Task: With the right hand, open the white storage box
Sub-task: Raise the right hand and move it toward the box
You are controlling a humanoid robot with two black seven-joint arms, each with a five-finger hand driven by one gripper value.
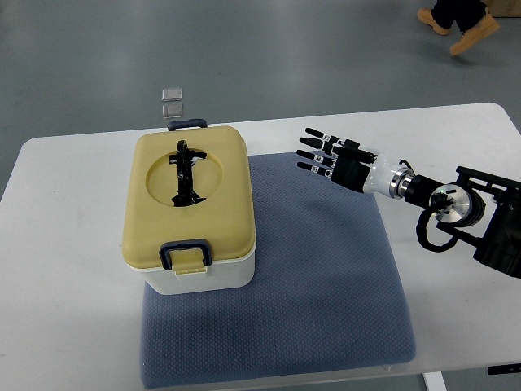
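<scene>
The white plastic storage box with a tan lid (189, 213) sits shut on the left part of the blue-grey textured mat (326, 277). To its right, well apart, the right hand (330, 159) hovers over bare mat, fingers spread wide, holding nothing.

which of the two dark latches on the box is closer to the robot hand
The far latch, at the box's table-edge end. The right hand hovers open level with that end; the other latch sits at the near end.

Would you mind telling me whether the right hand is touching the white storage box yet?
Apart. The top view shows blue mat between the right hand, fingers spread, and the storage box.
</scene>
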